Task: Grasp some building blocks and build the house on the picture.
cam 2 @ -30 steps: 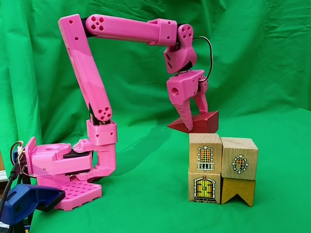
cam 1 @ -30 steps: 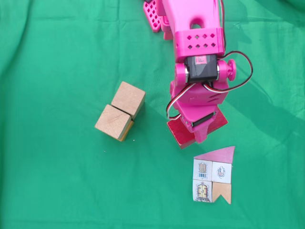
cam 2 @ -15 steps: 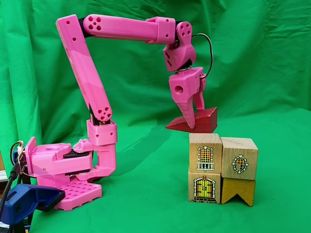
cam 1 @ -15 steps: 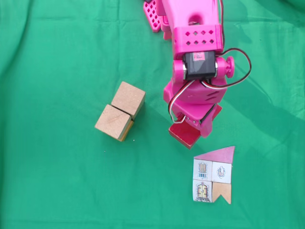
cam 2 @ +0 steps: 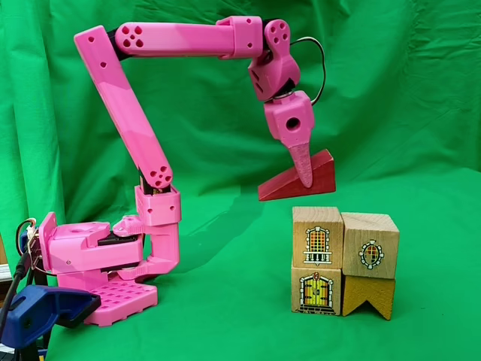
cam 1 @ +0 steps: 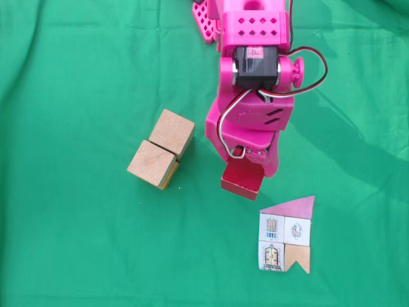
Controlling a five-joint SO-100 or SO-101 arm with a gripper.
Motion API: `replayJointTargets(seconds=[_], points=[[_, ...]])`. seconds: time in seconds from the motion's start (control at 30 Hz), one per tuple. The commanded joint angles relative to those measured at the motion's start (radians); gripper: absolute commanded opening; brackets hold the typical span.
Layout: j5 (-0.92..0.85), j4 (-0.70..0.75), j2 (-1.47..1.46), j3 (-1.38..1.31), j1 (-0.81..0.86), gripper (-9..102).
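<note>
- gripper (cam 2: 306,174) clenched on the dark-red block (cam 2: 301,179); block is in the air, tilted, above and just left of the stacked blocks (cam 2: 343,259) in the side-on fixed view
- top-down fixed view: red block (cam 1: 241,180) pokes out below the pink arm (cam 1: 250,96), between the two tan cubes (cam 1: 161,148) and the picture (cam 1: 286,234)
- block looks like solid painted wood: stiff, light, not fragile; wedge profile, one sloped face, sharp edges
- painted faces are probably slick, and a grip across the slope could squeeze it out; the flat parallel sides are the better hold
- tan cubes: bare wood, visible grain, matte, touching each other along a side, lying on the cloth
- green cloth (cam 1: 77,77) is soft and wrinkled, so an uneven base for stacking
- picture is flat paper: pink roof, window and door squares
</note>
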Motion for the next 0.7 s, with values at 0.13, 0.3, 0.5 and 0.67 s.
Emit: replayJointTargets(seconds=[0.13, 0.3, 0.5, 0.67], points=[[-0.009, 0.002, 0.040, -0.101, 0.097, 20], [-0.009, 0.002, 0.044, -0.129, 0.140, 20], [-0.011, 0.003, 0.046, -0.172, 0.143, 20], [-0.031, 0.003, 0.046, -0.204, 0.143, 20]])
